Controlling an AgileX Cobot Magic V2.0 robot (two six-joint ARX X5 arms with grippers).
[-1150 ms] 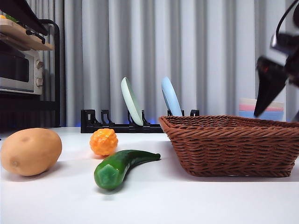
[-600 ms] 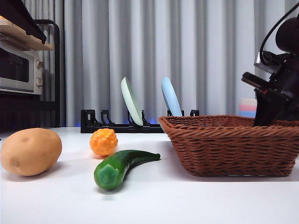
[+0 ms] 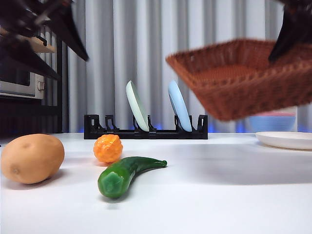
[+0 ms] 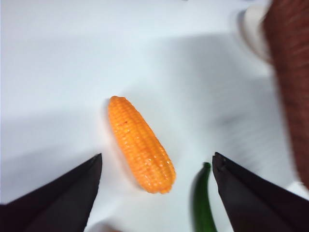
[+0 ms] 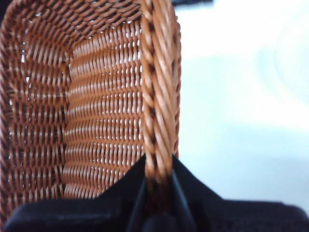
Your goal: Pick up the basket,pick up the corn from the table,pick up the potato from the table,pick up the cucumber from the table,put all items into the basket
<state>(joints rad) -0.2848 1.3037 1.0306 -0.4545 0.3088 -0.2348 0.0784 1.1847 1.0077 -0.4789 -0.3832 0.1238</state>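
The brown wicker basket [image 3: 243,78] hangs tilted in the air at the upper right of the front view. My right gripper [image 3: 287,36] is shut on its braided rim [image 5: 158,96], which runs between that gripper's [image 5: 158,170] jaws. My left gripper [image 3: 72,69] comes in at the top left, open. In its wrist view the left gripper [image 4: 157,155] frames the orange knobbly corn [image 4: 141,144] without touching it, with the cucumber [image 4: 203,203] tip beside. On the table lie the tan potato [image 3: 32,158], the corn [image 3: 108,148] and the green cucumber [image 3: 124,174].
A black plate rack [image 3: 146,132] with two upright plates stands at the back. A white plate [image 3: 285,139] and stacked bowls [image 3: 275,121] sit at the right, below the basket. A microwave shelf [image 3: 19,78] stands far left.
The right gripper closed on the basket's rim and lifted the basket off the table, uncovering the white plate. The left gripper came into view at the top left.
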